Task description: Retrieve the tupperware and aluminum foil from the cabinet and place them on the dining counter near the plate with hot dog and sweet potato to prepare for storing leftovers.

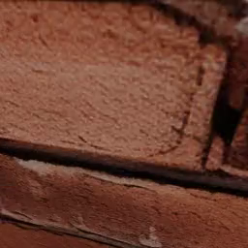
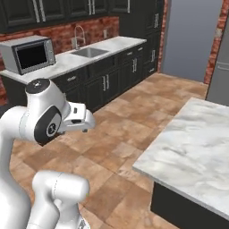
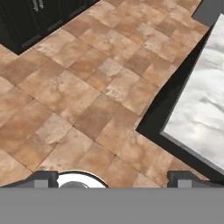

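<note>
The dining counter (image 2: 201, 143) is a white-grey marble top on a dark base, at the right of the right base view. Its near corner (image 3: 201, 113) shows at the right of the hand view. My gripper (image 3: 113, 179) hangs open over the tiled floor, left of that corner, with nothing between its fingertips (image 3: 46, 179). In the right base view the hand (image 2: 82, 118) sits on the folded arm at the left. Black wall cabinets (image 2: 58, 9) line the far wall with doors shut; which is the task's cabinet I cannot tell. The tupperware, aluminum foil, plate, hot dog and sweet potato are out of view.
A microwave (image 2: 29, 53) and a sink (image 2: 89, 52) sit on the far marble worktop over black base cabinets (image 2: 112, 80). A grey panel (image 2: 192, 36) stands at the back right. Brown tiled floor (image 2: 129, 129) lies between. A brick wall (image 1: 97, 97) is very close in the left base view.
</note>
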